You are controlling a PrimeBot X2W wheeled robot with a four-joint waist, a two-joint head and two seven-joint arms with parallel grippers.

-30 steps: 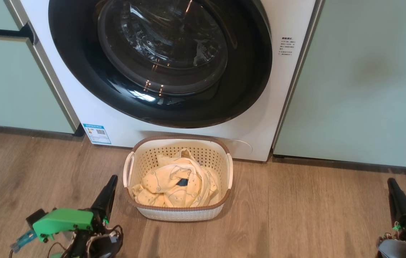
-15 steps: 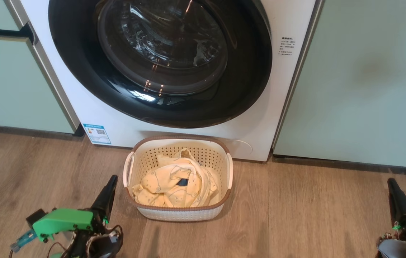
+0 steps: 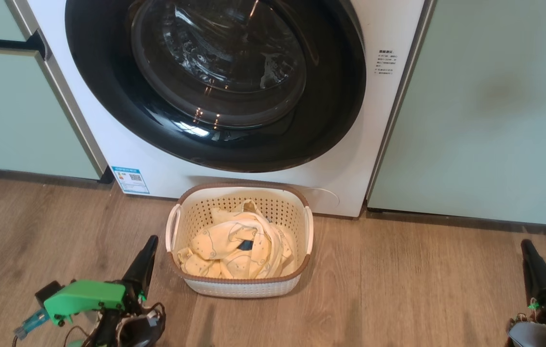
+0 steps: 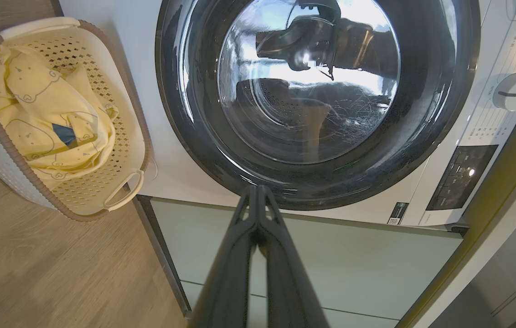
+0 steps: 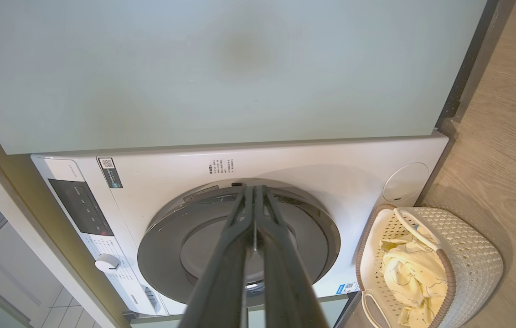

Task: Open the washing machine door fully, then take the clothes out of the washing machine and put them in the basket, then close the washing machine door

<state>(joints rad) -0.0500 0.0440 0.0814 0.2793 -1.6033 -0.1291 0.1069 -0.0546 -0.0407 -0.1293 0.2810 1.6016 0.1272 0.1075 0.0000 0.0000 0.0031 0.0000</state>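
Head view: the door [image 3: 217,62] sits at 12 o'clock, its black ring standing a little off the white washer [image 3: 123,154], so it looks ajar. Straight below it, at 6 o'clock, the basket [image 3: 239,286] stands on the floor [image 3: 398,289] just in front of the machine, with the clothes [image 3: 234,250] heaped inside. The left gripper [image 3: 150,246] rests at 7 o'clock, just beside the basket's left wall but apart from it. The right gripper [image 3: 528,250] rests at 4 o'clock, well apart from everything. Both have their fingers pressed together and hold nothing. Over the last second nothing has shifted here: door, basket, cloth and both grippers stay where they were.

Left wrist view: the left gripper [image 4: 255,196] points its closed tips at the door's [image 4: 312,91] lower ring without touching it. The basket [image 4: 146,150] is at 10 o'clock, and the clothes [image 4: 43,114] are folded over themselves with a small dark patch showing. The glass carries bright reflections, so I cannot tell for certain that the drum is empty, though no cloth shows through it.

Right wrist view: the right gripper [image 5: 254,193] has its tips together and is aimed at the top of the door [image 5: 171,237], which stands a little out from the machine's front. The basket [image 5: 472,255] is at 4 o'clock and the clothes [image 5: 413,273] lie in it. A pale green cabinet [image 5: 221,68] spans 12 o'clock.

With all this still and both arms drawn back empty, I judge the task not finished: the load is out but the door is still ajar.
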